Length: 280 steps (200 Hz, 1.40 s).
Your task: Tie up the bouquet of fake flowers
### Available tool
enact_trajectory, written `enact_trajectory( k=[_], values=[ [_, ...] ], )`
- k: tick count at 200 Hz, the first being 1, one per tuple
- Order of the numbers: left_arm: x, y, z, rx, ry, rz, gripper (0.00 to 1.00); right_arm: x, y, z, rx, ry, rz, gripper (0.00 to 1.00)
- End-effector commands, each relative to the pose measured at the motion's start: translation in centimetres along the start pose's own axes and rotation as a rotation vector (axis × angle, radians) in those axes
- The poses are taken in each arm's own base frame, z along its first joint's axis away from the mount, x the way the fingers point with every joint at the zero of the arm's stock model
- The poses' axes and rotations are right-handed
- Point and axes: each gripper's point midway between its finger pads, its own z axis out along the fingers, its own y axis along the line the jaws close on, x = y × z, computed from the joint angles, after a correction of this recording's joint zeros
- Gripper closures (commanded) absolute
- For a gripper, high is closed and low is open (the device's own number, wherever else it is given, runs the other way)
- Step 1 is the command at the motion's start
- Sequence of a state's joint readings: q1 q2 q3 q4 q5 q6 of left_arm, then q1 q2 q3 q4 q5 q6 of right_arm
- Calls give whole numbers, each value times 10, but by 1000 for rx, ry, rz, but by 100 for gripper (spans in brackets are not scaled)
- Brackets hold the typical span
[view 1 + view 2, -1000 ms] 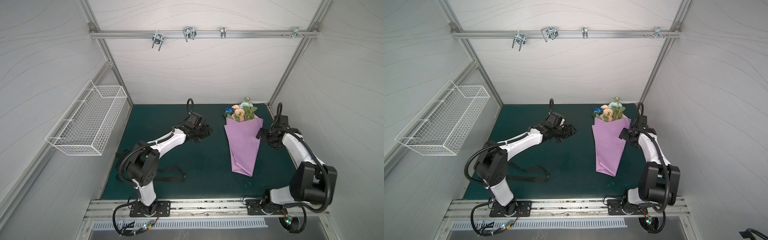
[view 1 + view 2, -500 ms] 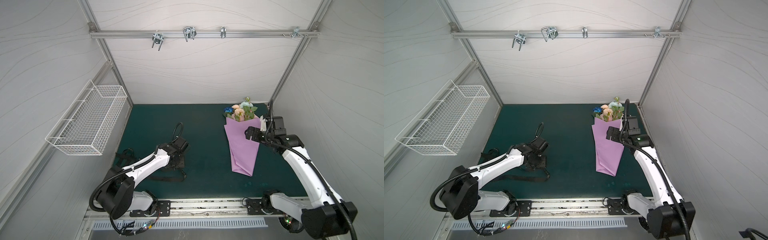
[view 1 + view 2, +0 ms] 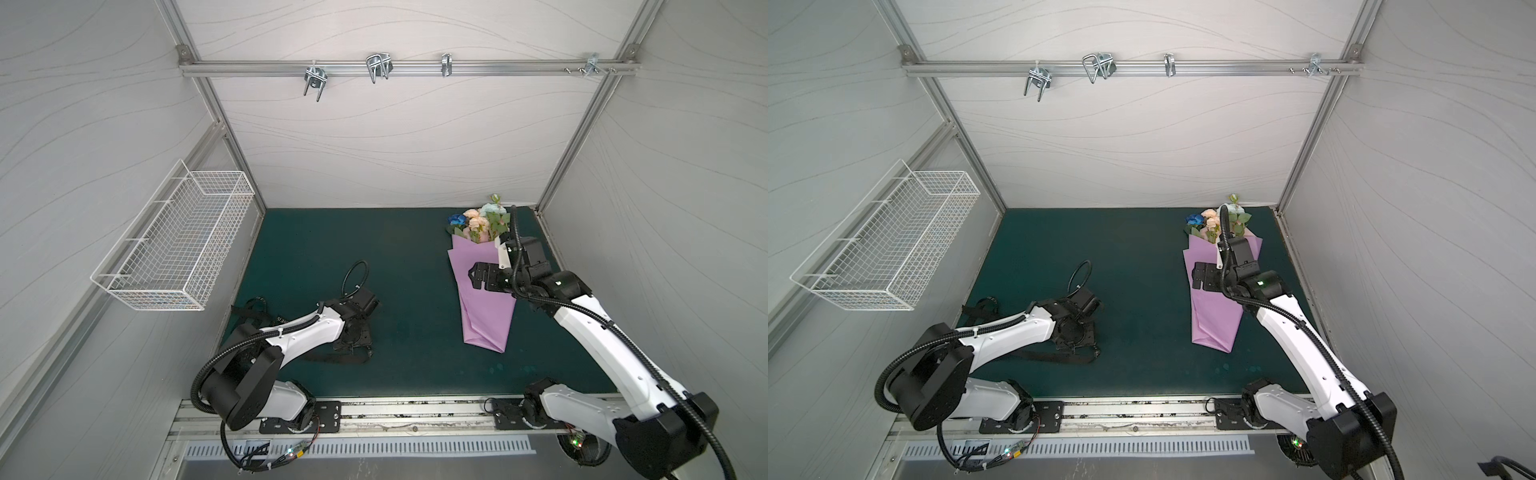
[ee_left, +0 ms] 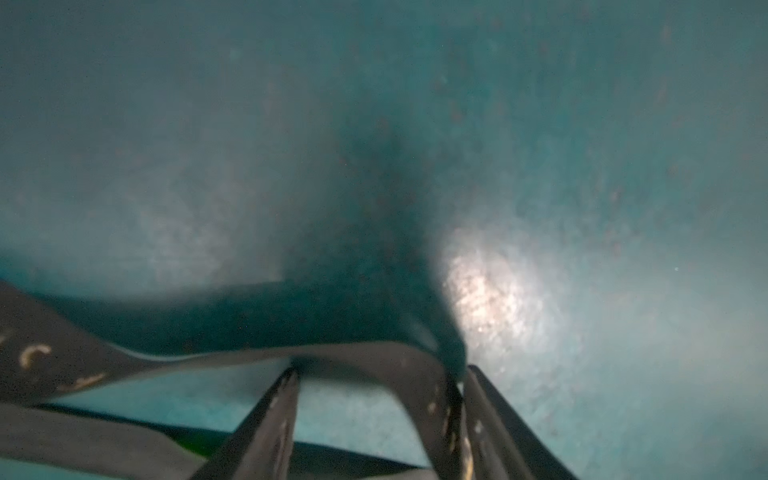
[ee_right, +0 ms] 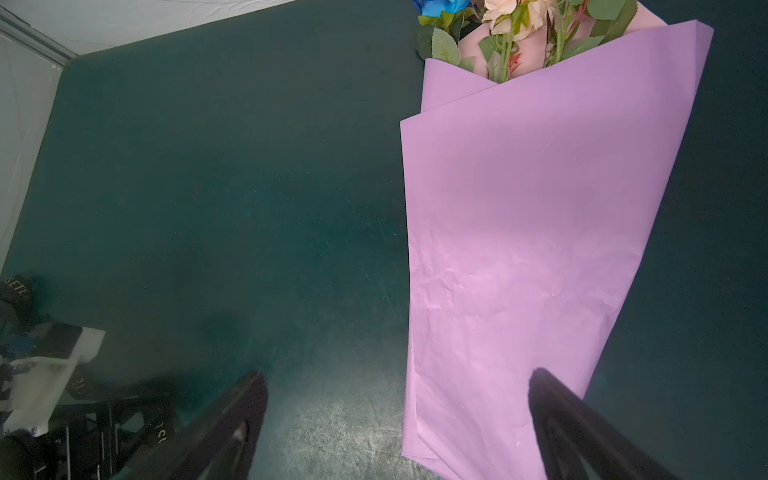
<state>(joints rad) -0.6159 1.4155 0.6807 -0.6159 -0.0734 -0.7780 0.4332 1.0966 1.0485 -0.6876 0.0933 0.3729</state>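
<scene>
Swung down to the black ribbon (image 4: pixel 104 361), well apart from the lilac paper (image 3: pixel 486 316), left tool (image 4: pixel 380 374) stands half-closed, not pinching; right tool (image 5: pixel 397 376) hangs spread over that paper, which wraps the bouquet of fake flowers (image 3: pixel 478 220). Ribbon, off-centre, may slip.

Watching remotely, I count two arms, a left arm (image 3: pixel 303 332) and a right arm (image 3: pixel 590 328), and each wrist view shows me two fingers (image 5: pixel 237 415). On the bench (image 3: pixel 415 365) I make out one bouquet of fake flowers (image 3: pixel 478 222) wrapped in one lilac paper sheet (image 3: pixel 486 316), with a single deep blue rose (image 3: pixel 457 219) among blooms too small for me to tally, plus one black ribbon (image 4: pixel 83 365). Off the bench I count one wire basket (image 3: pixel 178 249) and one rail (image 3: pixel 498 70) carrying four metal fittings (image 3: pixel 378 68).
</scene>
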Motion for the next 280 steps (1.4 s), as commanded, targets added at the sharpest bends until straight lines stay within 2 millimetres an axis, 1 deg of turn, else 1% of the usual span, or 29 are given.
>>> enact_trajectory(
  k=[1, 6, 14, 25, 40, 58, 75, 90, 102, 122, 123, 125, 131, 133, 138, 145, 173, 185, 196, 206, 221, 233, 242, 249, 259, 269, 276, 279, 280],
  values=[
    [-4, -45, 17, 177, 29, 6, 79, 2, 6, -2, -13, -21, -8, 1],
    [-7, -53, 18, 196, 21, 33, 89, 2, 8, -2, -21, -27, -13, 1],
    [-13, -67, 15, 215, -3, 94, 100, 2, 10, -1, -27, -32, -18, 1],
    [-21, -89, 9, 237, -34, 210, 100, 2, 11, 1, -29, -31, -21, 1],
    [-24, -130, -3, 314, -70, 402, 100, -1, 11, 3, -20, -29, -29, 1],
    [-9, -182, -21, 451, -101, 666, 100, -6, 9, 5, 6, -24, -43, 1],
    [18, -212, -33, 554, -81, 860, 100, -8, 5, 8, 43, -12, -46, 1],
    [43, -230, -41, 670, -45, 961, 100, -7, -2, 13, 88, 8, -42, 1],
    [61, -238, -46, 750, -23, 1019, 100, -3, -6, 19, 110, 29, -39, 1],
    [70, -239, -47, 773, -11, 1037, 100, 5, -6, 28, 112, 68, -38, 1],
    [70, -239, -47, 771, -9, 1034, 98, 5, -6, 29, 110, 70, -39, 1],
    [70, -238, -47, 770, -7, 1029, 90, 6, -5, 30, 107, 74, -42, 1],
    [70, -237, -49, 770, -6, 1015, 53, 9, -3, 32, 93, 86, -51, 1],
    [71, -236, -50, 771, -7, 1013, 42, 10, -3, 33, 89, 91, -53, 1],
    [72, -234, -53, 780, -7, 1006, 29, 13, 0, 35, 72, 103, -57, 1],
    [73, -230, -61, 789, -16, 993, 25, 17, 4, 37, 45, 118, -70, 1],
    [65, -204, -97, 771, -113, 914, 22, 35, 21, 46, -42, 158, -118, 1],
    [55, -186, -109, 724, -189, 860, 22, 43, 34, 50, -82, 174, -144, 3],
    [39, -164, -113, 630, -268, 777, 23, 53, 49, 57, -112, 193, -190, 7],
    [16, -137, -114, 497, -360, 667, 25, 66, 63, 62, -127, 218, -247, 9],
    [-18, -82, -114, 280, -446, 442, 25, 89, 85, 67, -143, 268, -358, 9],
    [-38, -20, -113, 91, -462, 205, 25, 110, 98, 69, -139, 309, -459, 9],
    [-42, 26, -112, -27, -450, 31, 24, 128, 106, 71, -131, 347, -532, 9],
    [-43, 55, -111, -92, -442, -76, 22, 140, 110, 73, -123, 374, -577, 9],
    [-42, 84, -108, -142, -437, -176, 22, 155, 113, 77, -106, 416, -621, 9],
    [-41, 100, -107, -154, -443, -238, 19, 168, 112, 83, -82, 455, -645, 9],
    [-42, 107, -108, -155, -452, -271, 14, 175, 109, 87, -60, 476, -653, 8],
    [-42, 109, -108, -156, -455, -283, 10, 177, 107, 89, -51, 485, -655, 8],
    [-42, 110, -108, -157, -455, -287, 6, 177, 107, 89, -49, 486, -654, 8]
  ],
)
